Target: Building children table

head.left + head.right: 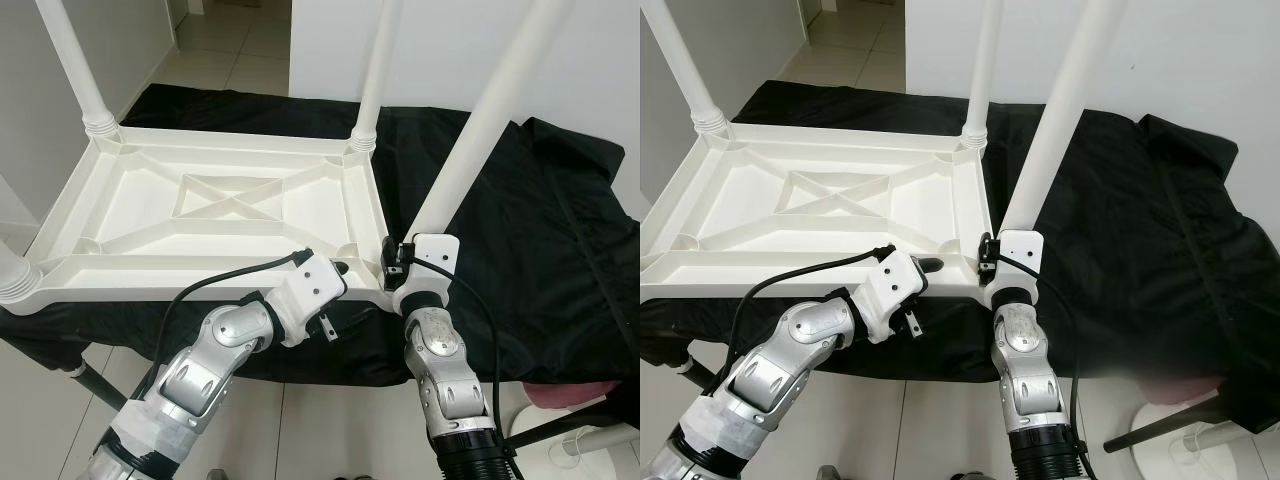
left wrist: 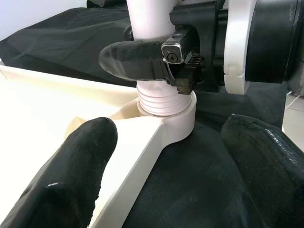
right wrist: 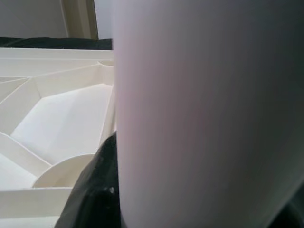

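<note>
left gripper (image 1: 340,268): fingers spread, empty, at the near rim of upturned white children's table (image 1: 230,200) | right gripper (image 1: 392,258): clamped on near-right table leg (image 1: 480,120) at its threaded socket | table lies on black cloth (image 1: 540,230) | no legible writing

R gripper (image 1: 392,262) clamps leg (image 1: 470,140), tabletop (image 1: 215,205) inverted.

An upturned table top (image 1: 220,200) is laid on a cloth (image 1: 520,230), with legs standing at its corners. The near right leg (image 1: 480,130) is set in the near right corner socket (image 2: 171,118) and is gripped just above it by the right gripper (image 1: 395,262). The left gripper (image 1: 338,268) is held just beside that corner, to its left.
</note>
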Controlling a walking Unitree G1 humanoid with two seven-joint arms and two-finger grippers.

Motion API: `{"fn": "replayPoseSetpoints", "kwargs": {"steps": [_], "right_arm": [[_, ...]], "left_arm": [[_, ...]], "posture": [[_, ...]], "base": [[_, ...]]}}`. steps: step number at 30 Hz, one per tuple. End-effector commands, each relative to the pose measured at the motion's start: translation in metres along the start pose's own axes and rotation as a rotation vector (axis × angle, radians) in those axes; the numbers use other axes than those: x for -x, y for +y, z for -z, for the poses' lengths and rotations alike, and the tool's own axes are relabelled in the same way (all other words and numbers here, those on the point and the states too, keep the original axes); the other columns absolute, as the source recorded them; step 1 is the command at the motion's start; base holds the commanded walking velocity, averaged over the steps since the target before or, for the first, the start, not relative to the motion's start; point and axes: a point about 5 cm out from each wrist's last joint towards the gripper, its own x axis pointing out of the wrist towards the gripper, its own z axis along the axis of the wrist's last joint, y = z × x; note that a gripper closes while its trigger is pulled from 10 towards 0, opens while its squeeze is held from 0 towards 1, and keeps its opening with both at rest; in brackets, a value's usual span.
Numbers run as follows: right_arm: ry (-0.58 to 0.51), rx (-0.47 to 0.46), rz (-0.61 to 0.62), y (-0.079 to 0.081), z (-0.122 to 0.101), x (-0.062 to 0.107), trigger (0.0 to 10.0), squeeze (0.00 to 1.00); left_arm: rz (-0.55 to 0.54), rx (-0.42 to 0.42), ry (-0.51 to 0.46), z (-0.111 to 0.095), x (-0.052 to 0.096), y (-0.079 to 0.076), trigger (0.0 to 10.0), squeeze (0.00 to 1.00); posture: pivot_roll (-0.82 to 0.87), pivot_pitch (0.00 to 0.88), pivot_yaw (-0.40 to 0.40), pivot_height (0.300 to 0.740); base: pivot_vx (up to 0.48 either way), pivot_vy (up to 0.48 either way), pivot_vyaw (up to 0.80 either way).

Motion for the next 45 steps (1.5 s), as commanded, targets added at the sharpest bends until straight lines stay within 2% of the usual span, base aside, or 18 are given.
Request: {"fn": "replayPoseSetpoints", "kwargs": {"steps": [1, 8, 9, 11, 12, 13, 18, 20, 26, 27, 33, 38, 39, 41, 42, 43, 45], "right_arm": [[0.015, -0.058, 0.002, 0.005, 0.002, 0.006, 10.0, 1.00], [0.006, -0.031, -0.005, -0.006, -0.002, 0.002, 10.0, 1.00], [0.015, -0.042, -0.064, -0.006, -0.001, 0.001, 10.0, 1.00], [-0.004, -0.005, -0.219, -0.007, -0.001, 0.000, 10.0, 1.00], [-0.004, -0.005, -0.219, -0.007, -0.001, 0.000, 10.0, 1.00], [-0.002, -0.009, -0.279, -0.011, 0.000, 0.000, 10.0, 0.00], [0.000, 0.035, -0.387, -0.020, 0.001, -0.001, 10.0, 0.00], [0.014, 0.086, -0.449, -0.030, 0.003, -0.005, 10.0, 0.00], [0.035, 0.149, -0.503, -0.041, 0.005, -0.013, 10.0, 0.00], [0.035, 0.149, -0.503, -0.041, 0.005, -0.013, 10.0, 0.00], [0.061, 0.189, -0.681, -0.033, 0.009, -0.022, 10.0, 0.00], [0.060, 0.181, -0.753, -0.028, 0.011, -0.024, 10.0, 0.00], [0.070, 0.202, -0.745, -0.028, 0.014, -0.026, 8.0, 0.00], [0.077, 0.219, -0.736, -0.029, 0.016, -0.028, 8.0, 0.00], [0.087, 0.220, -0.721, -0.030, 0.019, -0.030, 1.1, 0.00], [0.094, 0.220, -0.719, -0.031, 0.020, -0.030, 0.0, 0.00], [0.096, 0.217, -0.723, -0.031, 0.022, -0.030, 0.0, 0.00]], "left_arm": [[0.020, 0.000, 0.000, 0.001, 0.000, -0.002, 10.0, 0.00], [0.017, -0.006, 0.005, 0.001, 0.001, 0.001, 10.0, 0.00], [0.016, -0.006, 0.006, 0.001, 0.002, 0.001, 10.0, 0.00], [0.017, -0.006, 0.006, 0.001, 0.002, 0.000, 10.0, 0.00], [0.017, -0.006, 0.006, 0.001, 0.002, 0.000, 10.0, 0.00], [0.017, -0.006, 0.004, 0.001, 0.002, -0.001, 10.0, 0.00], [0.018, -0.008, 0.001, 0.000, 0.001, -0.001, 10.0, 0.00], [0.018, -0.007, 0.000, 0.000, 0.000, 0.000, 10.0, 0.00], [0.017, -0.011, -0.002, 0.000, -0.001, 0.001, 10.0, 0.00], [0.017, -0.011, -0.002, 0.000, -0.001, 0.001, 10.0, 0.00], [0.026, -0.012, -0.005, -0.001, -0.002, 0.000, 10.0, 0.00], [0.033, -0.012, -0.006, -0.002, -0.003, 0.000, 10.0, 0.00], [0.034, -0.016, -0.004, -0.002, -0.003, 0.000, 10.0, 0.00], [0.034, -0.018, -0.003, -0.002, -0.003, 0.000, 10.0, 0.00], [0.034, -0.020, -0.002, -0.002, -0.003, 0.000, 10.0, 0.00], [0.033, -0.020, -0.002, -0.001, -0.003, 0.000, 10.0, 0.00], [0.033, -0.019, -0.003, -0.001, -0.003, 0.000, 10.0, 0.00]], "posture": [[0.00, 0.081, -0.067, 0.740], [0.00, 0.083, -0.067, 0.740], [0.00, 0.083, -0.067, 0.740], [0.00, 0.083, -0.066, 0.740], [0.00, 0.083, -0.066, 0.740], [0.00, 0.082, -0.067, 0.740], [0.00, 0.080, -0.068, 0.740], [0.00, 0.074, -0.070, 0.740], [0.00, 0.073, -0.067, 0.740], [0.00, 0.073, -0.067, 0.740], [0.00, 0.072, -0.059, 0.740], [0.00, 0.068, -0.057, 0.740], [0.00, 0.067, -0.057, 0.740], [0.00, 0.066, -0.058, 0.740], [0.01, 0.061, -0.065, 0.740], [0.01, 0.061, -0.065, 0.740], [0.01, 0.061, -0.065, 0.740]], "base": [[0.000, 0.000, 0.00], [0.000, 0.000, 0.00], [0.000, 0.000, 0.00], [0.000, 0.000, 0.00], [0.000, 0.000, 0.00], [0.000, 0.000, 0.00], [0.000, 0.000, 0.00], [0.000, 0.000, 0.00], [0.000, 0.000, 0.00], [0.000, 0.000, 0.00], [0.000, 0.000, 0.00], [0.000, 0.000, 0.00], [0.000, 0.000, 0.00], [0.000, 0.000, 0.00], [0.000, 0.000, 0.00], [0.000, 0.000, 0.00], [0.000, 0.000, 0.00]]}}
